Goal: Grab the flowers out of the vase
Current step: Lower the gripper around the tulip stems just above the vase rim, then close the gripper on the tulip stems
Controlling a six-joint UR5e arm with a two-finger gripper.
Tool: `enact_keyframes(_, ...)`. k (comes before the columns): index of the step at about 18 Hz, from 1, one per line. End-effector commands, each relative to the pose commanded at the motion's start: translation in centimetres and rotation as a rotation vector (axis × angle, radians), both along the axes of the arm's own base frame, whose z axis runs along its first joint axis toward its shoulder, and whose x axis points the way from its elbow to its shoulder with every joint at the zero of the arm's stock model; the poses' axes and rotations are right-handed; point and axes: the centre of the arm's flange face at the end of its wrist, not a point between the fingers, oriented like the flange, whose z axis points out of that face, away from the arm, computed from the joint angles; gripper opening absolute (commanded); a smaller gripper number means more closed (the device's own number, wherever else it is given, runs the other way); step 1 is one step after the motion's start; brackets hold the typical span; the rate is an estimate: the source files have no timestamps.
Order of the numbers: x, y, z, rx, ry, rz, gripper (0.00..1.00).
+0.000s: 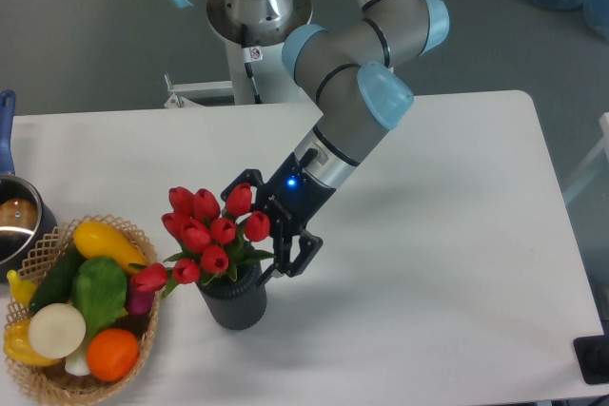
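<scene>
We are looking down on a white, smooth bench (447,263) with rounded corners, standing on a grey floor, with the arm's pedestal rising behind its far edge. At the left edge a metal pot (14,221) with a blue handle is sitting, and in front of it a woven wicker basket (143,330) is holding glossy fruit and vegetables in yellow, green, white and orange. The vase (233,299), a small dark grey ribbed cylinder, is standing upright just right of the basket, and the flowers (209,232), red tulips with green leaves, are still sitting in it. The arm, grey tubes with pale blue joint caps, is reaching down and to the left from the pedestal. Its black claw (255,225) is standing with fingers apart at the right side of the bunch, one fingertip (240,181) near the top blooms and the other low by the vase rim. We cannot tell whether it is touching the blooms.
</scene>
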Motion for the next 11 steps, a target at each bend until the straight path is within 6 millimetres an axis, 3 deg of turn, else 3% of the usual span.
enact_keyframes(7, 1.3, 0.6, -0.5, 0.02, -0.029, -0.029, 1.0)
enact_keyframes(11, 1.1, 0.9, -1.1, 0.026, -0.033, -0.037, 1.0)
